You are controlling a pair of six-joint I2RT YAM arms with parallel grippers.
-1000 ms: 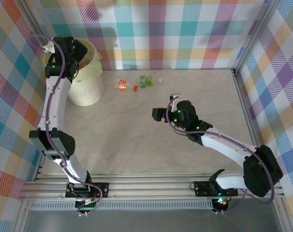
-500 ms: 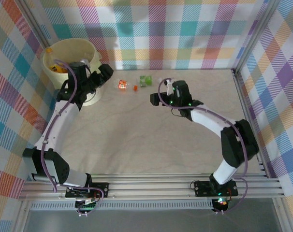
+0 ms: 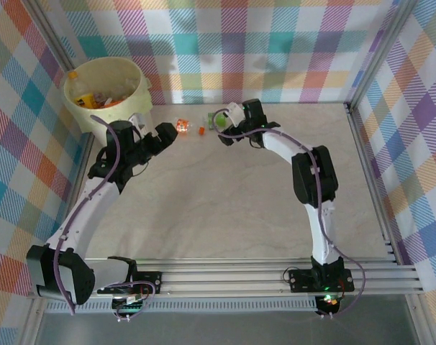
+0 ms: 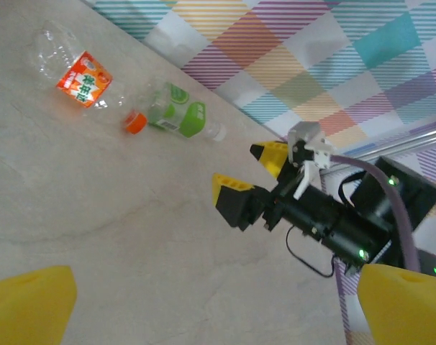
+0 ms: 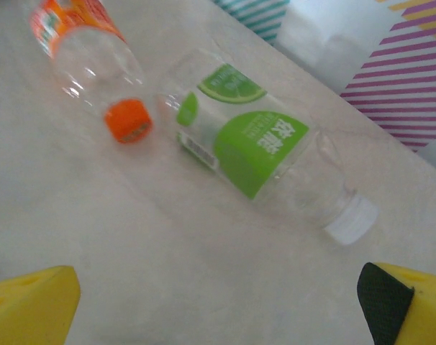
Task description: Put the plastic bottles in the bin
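Note:
Two plastic bottles lie near the back wall. One has an orange label and orange cap (image 3: 180, 126) (image 4: 83, 77) (image 5: 96, 57). The other has a green label and white cap (image 3: 218, 122) (image 4: 178, 118) (image 5: 254, 147). My right gripper (image 3: 221, 126) (image 4: 254, 176) (image 5: 218, 309) is open just short of the green bottle, its fingers wide to either side. My left gripper (image 3: 164, 136) (image 4: 218, 316) is open over bare table, left of the orange bottle. The pale-yellow bin (image 3: 96, 118) stands at the back left with several bottles (image 3: 96, 97) inside.
Checked walls close off the back and both sides, with the back wall right behind the two bottles. The two grippers point toward each other, a short gap apart. The bin's wall is just behind my left wrist. The table stretches bare toward the near edge.
My left arm swung away from above the bin and came down toward the orange bottle. My right arm stretched forward and left up to the green bottle. Both grippers stayed open.

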